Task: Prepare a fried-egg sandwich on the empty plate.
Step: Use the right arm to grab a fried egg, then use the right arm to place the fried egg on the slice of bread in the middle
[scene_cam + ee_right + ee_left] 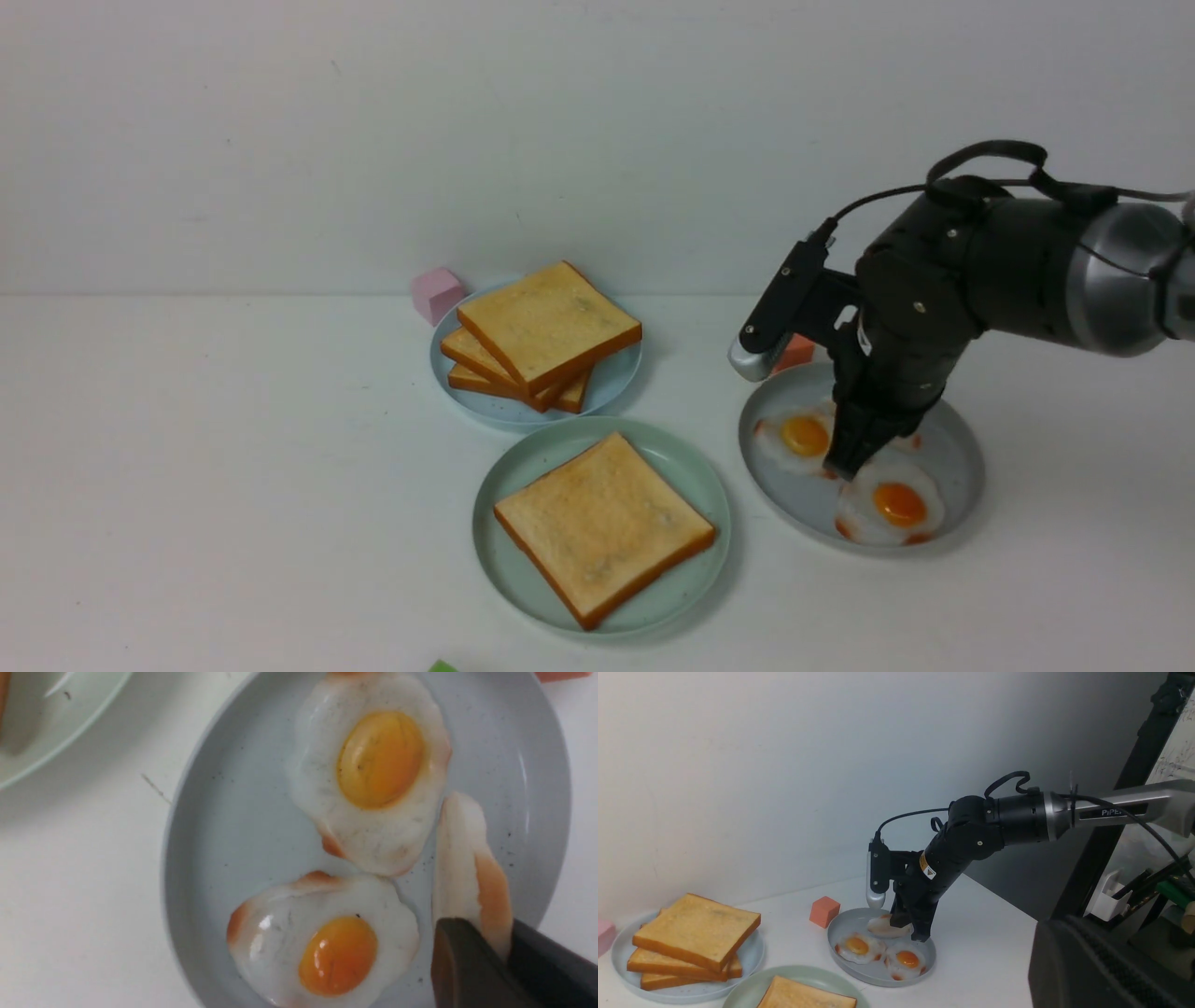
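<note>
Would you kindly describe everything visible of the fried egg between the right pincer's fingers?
The fried egg is a glossy, plastic-looking toy: white with orange-brown patches along its wavy rim. It is tipped up on edge, so its yolk is hidden. The right pincer is closed on its rim, a dark finger on each side. It stands over the grey plate, near that plate's edge, beside two other eggs lying flat, yolk up.
</note>
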You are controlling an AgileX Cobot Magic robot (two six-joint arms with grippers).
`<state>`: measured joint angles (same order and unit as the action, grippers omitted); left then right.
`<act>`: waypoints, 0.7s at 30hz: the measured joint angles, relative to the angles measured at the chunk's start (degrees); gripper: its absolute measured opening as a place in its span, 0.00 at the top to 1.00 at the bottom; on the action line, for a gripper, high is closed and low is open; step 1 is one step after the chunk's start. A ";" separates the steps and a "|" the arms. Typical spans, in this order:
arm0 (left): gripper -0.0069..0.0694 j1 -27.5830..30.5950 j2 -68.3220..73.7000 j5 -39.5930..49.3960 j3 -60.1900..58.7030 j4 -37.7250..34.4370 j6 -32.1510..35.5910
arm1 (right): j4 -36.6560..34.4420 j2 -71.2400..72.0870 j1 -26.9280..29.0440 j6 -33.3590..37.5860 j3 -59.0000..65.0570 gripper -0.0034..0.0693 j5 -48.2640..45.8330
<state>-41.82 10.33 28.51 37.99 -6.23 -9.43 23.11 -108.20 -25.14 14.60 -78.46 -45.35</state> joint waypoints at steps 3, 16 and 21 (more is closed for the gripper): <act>0.93 0.00 0.00 1.31 0.00 0.37 0.00 | 0.32 1.26 -0.21 -2.41 -0.31 0.84 -1.40; 0.93 0.00 5.18 9.07 -0.05 3.37 0.63 | -4.53 7.52 -19.90 -20.10 -5.23 0.84 -6.90; 0.93 0.00 5.72 8.88 -0.29 3.44 1.32 | -4.11 2.76 -23.31 -22.77 -5.75 0.84 -4.77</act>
<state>-41.82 16.05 37.39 37.70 -2.80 -8.11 19.01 -105.44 -48.44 -8.17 -84.21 -50.12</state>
